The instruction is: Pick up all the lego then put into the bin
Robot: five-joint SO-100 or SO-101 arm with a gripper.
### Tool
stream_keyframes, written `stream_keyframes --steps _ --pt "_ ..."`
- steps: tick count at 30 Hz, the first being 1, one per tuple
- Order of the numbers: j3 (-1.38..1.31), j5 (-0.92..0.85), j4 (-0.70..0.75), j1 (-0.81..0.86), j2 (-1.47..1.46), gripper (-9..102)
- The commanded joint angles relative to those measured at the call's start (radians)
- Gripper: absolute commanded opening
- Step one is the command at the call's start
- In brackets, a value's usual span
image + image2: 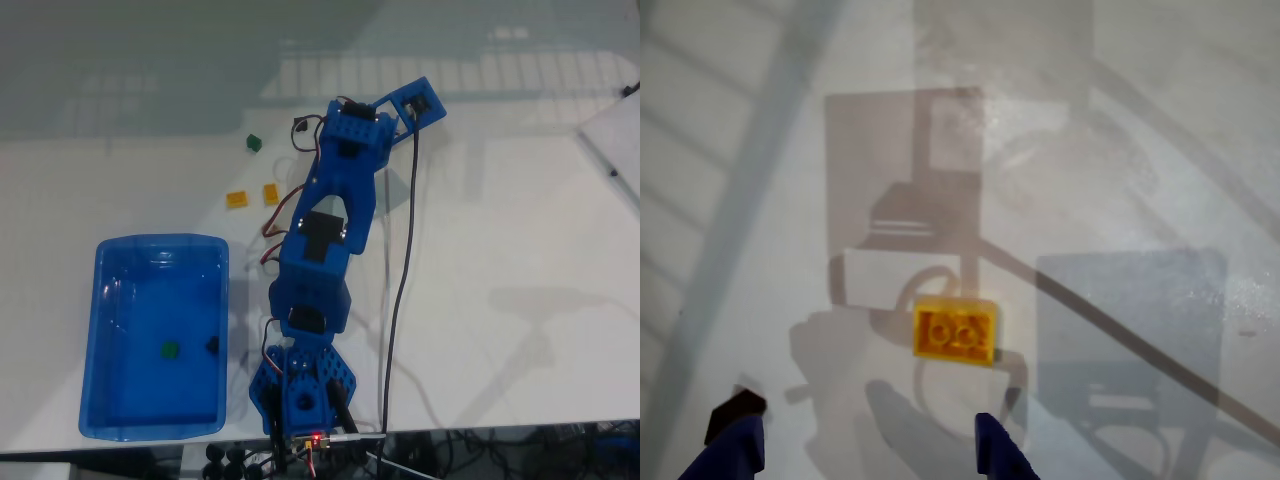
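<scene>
In the wrist view a yellow lego brick (955,332) lies flat on the white table, just ahead of my gripper (865,450). The gripper is open, and its two blue fingertips (735,445) stand wide apart with nothing between them. The fixed view shows the blue arm's head (352,135) stretched to the far side of the table, its fingers hidden under it. Left of the arm lie two yellow lego bricks (237,198) (271,193) and a green one (254,143). The translucent blue bin (100,300) stands at the near left, holding a green brick (171,349) and a black brick (212,345).
A black cable (400,280) runs along the arm's right side from the base (300,400) at the table's near edge. A white board (615,150) juts in at the right. A strip of open table separates the bin from the arm.
</scene>
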Motion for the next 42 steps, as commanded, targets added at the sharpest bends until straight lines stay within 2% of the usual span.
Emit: stream_keyframes --steps 1,22,42 --pt "-0.067 0.002 -0.014 0.011 -0.005 28" --pt "-0.095 -0.048 -0.029 0.064 -0.107 26" --pt "-0.14 -0.084 -0.026 0.035 -0.192 22"
